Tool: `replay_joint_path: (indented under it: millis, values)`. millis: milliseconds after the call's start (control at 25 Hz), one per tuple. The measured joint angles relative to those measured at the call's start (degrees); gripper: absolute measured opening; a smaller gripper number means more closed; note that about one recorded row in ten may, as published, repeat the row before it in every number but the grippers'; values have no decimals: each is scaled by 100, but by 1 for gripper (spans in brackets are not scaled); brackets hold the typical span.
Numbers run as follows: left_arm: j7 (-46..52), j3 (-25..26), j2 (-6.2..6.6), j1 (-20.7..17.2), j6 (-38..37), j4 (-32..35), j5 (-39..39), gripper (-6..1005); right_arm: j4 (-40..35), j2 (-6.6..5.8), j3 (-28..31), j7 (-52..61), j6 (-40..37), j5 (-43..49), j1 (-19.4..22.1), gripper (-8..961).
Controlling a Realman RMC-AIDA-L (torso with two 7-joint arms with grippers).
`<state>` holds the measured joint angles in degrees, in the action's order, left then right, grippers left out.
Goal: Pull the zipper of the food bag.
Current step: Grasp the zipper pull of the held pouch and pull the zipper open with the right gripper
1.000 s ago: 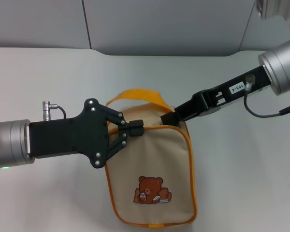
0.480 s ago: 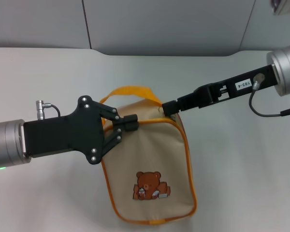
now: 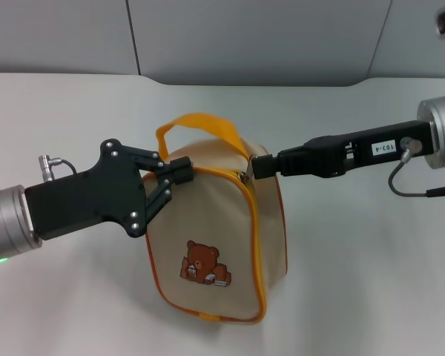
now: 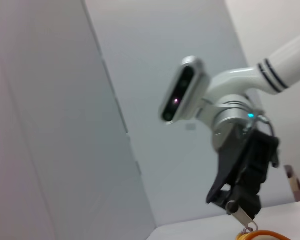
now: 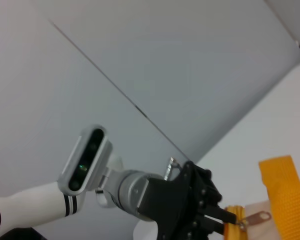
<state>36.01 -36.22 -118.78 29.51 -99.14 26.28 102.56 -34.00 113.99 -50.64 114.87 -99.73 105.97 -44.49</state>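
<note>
The beige food bag [image 3: 215,222] with orange piping stands on the table, its bear patch [image 3: 202,271] facing me and its orange handle [image 3: 200,126] arching over the top. My left gripper [image 3: 179,170] is shut on the bag's top left edge. My right gripper [image 3: 258,167] is shut on the zipper's small silver pull tab [image 3: 244,177] at the top right corner. The left wrist view shows the right gripper [image 4: 238,206] pinching a silver tab [image 4: 243,218]. The right wrist view shows the left gripper [image 5: 229,218] pinching orange tape, with a silver tab [image 5: 258,218] beside it.
The white table [image 3: 356,259] stretches on all sides of the bag. A grey wall panel [image 3: 252,37] stands behind it. A cable [image 3: 411,189] hangs from the right wrist, and a connector [image 3: 48,162] sticks out of the left wrist.
The bag has shifted left and tipped more upright. My left gripper moved left and away from me with the bag's edge. My right arm has levelled out, still holding the pull tab.
</note>
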Motion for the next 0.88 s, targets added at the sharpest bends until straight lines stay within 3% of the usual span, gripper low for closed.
replay_joint_path:
  millis: [640,880]
  values:
    - [87,168,23,-220,-1,-253,-194,30,302,64,-17,-715,365,45,60,3]
    - [-90,137,27,-244,-184,-221,-190,28,-84,32,184,-1268,238,-31,427,5]
